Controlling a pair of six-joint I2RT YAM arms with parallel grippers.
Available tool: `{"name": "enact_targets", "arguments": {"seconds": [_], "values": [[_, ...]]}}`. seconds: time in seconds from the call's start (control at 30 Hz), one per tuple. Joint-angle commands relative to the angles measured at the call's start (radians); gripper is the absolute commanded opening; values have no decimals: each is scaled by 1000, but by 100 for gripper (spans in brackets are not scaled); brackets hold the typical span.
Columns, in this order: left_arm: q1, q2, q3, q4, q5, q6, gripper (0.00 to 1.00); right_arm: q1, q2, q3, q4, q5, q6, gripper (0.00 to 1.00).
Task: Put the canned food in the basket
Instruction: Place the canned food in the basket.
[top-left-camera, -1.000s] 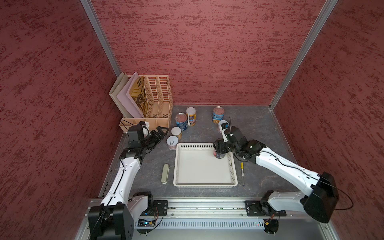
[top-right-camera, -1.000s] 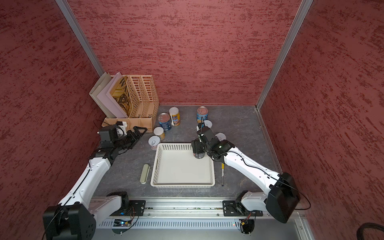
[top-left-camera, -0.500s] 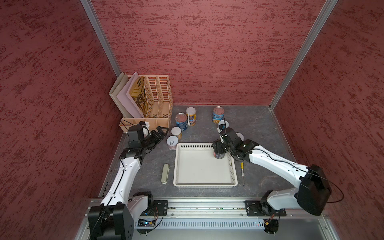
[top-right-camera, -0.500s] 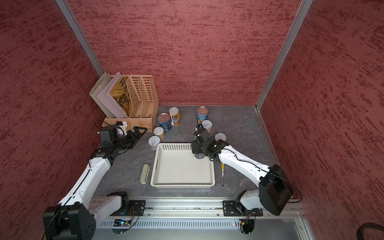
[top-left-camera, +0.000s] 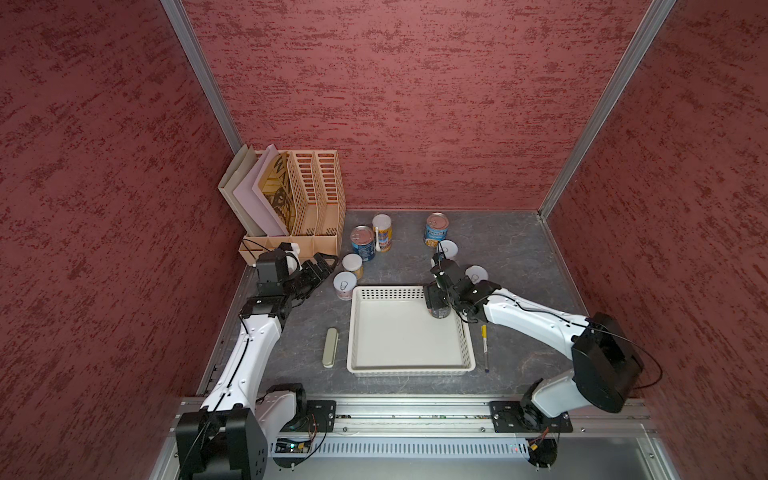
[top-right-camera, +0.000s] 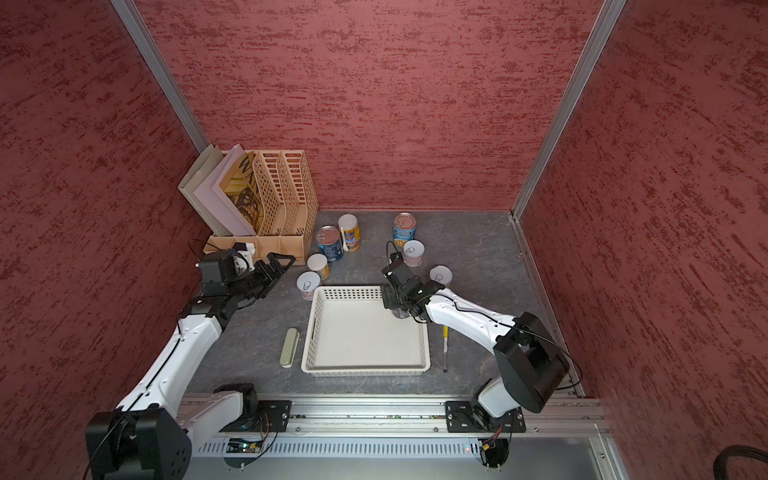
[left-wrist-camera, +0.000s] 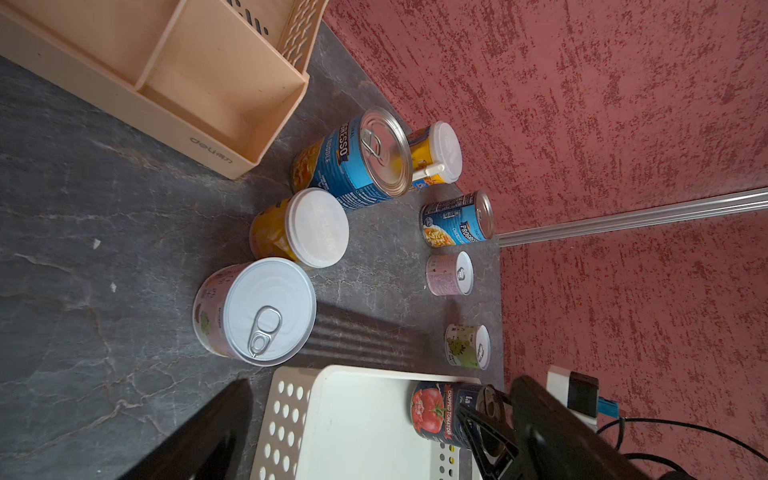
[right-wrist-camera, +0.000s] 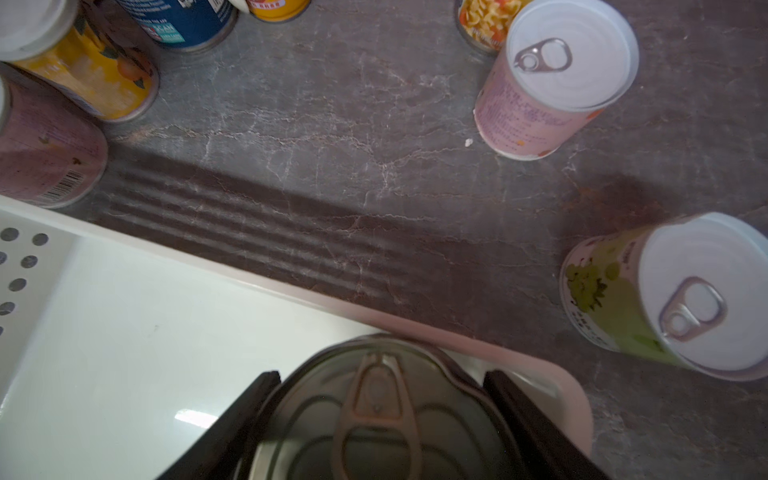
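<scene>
Grey tabletop (top-left-camera: 511, 257): right tool (top-left-camera: 439, 298) grasping tomato can (left-wrist-camera: 434, 413) inside basket (top-left-camera: 407, 370) corner; left tool (top-left-camera: 322, 266) released.

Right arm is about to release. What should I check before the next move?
1. The chopped tomatoes can is within the white basket walls: ok.
2. Can upright: ok.
3. Can base seated on the basket floor: cannot tell.
4. Right hand closed on the can, one finger each side: ok.
5. Left hand open, outside the basket: ok.
</scene>
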Motion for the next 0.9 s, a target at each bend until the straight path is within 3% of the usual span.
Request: {"name": "enact_targets", "arguments": {"seconds": [0.0,0.3,0.43,0.57,0.7,0.87], "values": [[-7,-8,14,18,-3,10,100,9,-8,28,87,70,-12,16],[-7,-8,14,17,-3,10,100,9,-6,29,67,133,-8,19],[-8,-8,13,18,-3,10,100,9,2,31,70,132,-1,26],[-8,-7,13,18,-1,10,100,6,7,29,68,139,7,43],[-10,-7,14,17,-2,9,100,5,7,24,70,143,16,78],[-10,-6,14,19,-1,10,100,5,5,25,66,149,17,98]]}}
